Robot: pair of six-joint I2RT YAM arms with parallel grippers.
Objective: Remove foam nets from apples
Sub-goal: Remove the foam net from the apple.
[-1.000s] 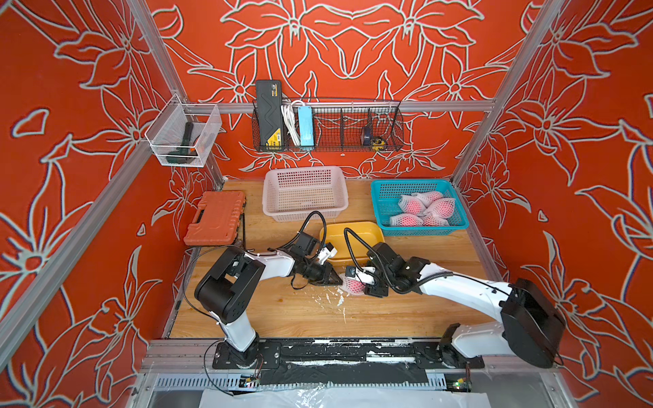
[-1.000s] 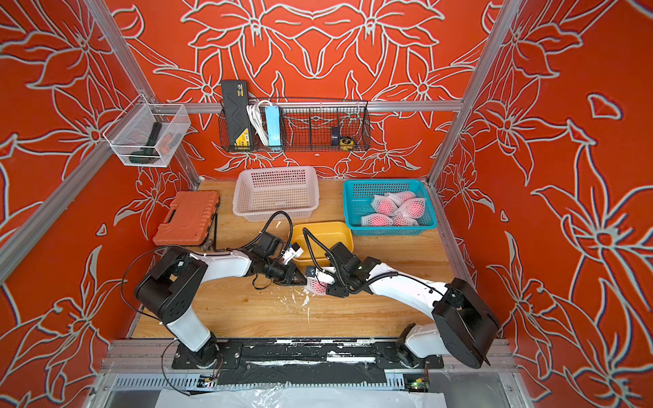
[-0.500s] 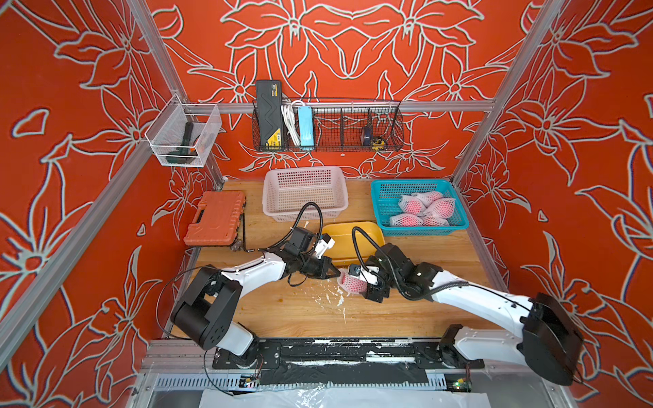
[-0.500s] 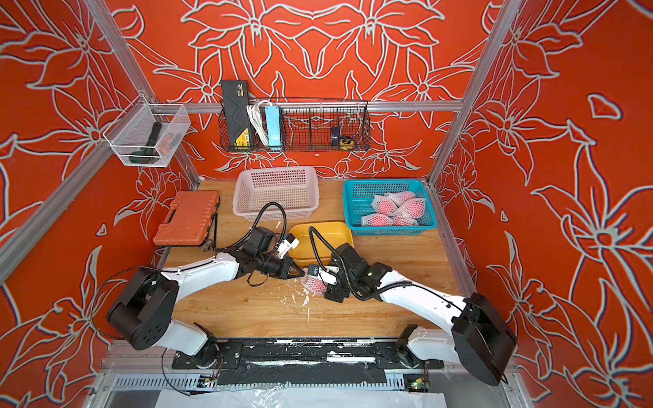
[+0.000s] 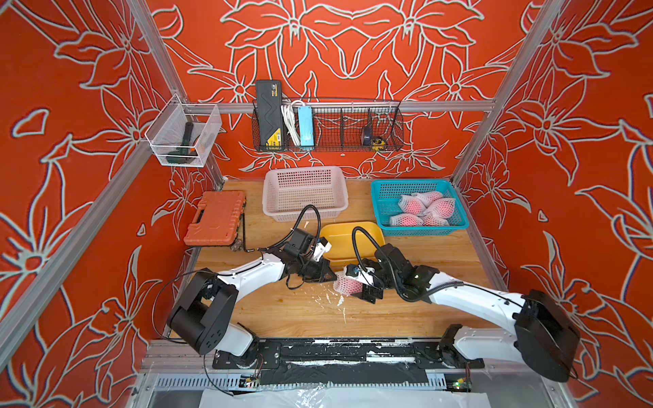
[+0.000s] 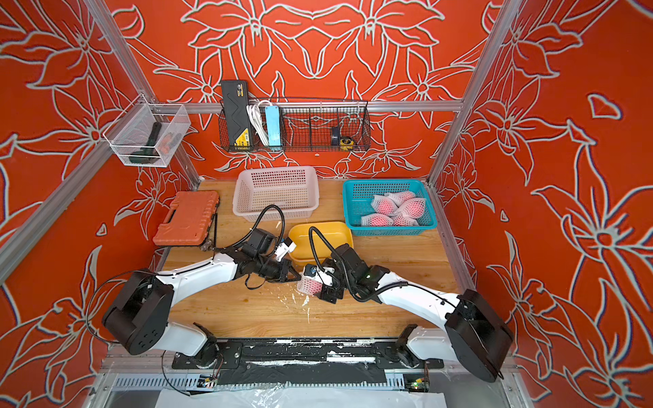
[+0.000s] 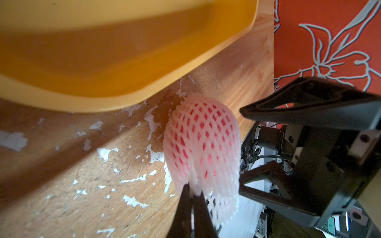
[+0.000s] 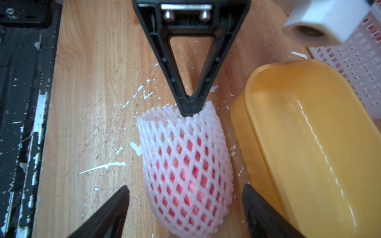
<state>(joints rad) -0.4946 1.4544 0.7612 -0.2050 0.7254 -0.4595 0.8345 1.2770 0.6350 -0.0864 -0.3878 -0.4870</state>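
Note:
One apple [image 8: 192, 186] lies on the wooden table beside the yellow tray, its pinkish red showing through the holes of a white foam net [image 5: 348, 282] [image 6: 309, 284] [image 7: 202, 144] that still wraps it. My left gripper [image 7: 193, 190] [image 5: 332, 279] is shut, pinching the rim of the net's open end [image 8: 190, 111]. My right gripper [image 8: 185, 186] [image 5: 357, 282] is open, one finger on each side of the netted apple's far end, with a small gap on both sides. Several more netted apples [image 5: 420, 208] lie in the blue basket.
The yellow tray [image 5: 339, 240] lies just behind the netted apple, with nothing in it. A white basket [image 5: 304, 213] stands at the back middle, the blue basket [image 5: 422, 231] at back right, an orange case [image 5: 215, 219] at left. White foam flakes [image 5: 328, 300] litter the table.
The left gripper has closed on the net's rim and its arm has drawn back. The right gripper has opened wider around the netted apple, which stays in place.

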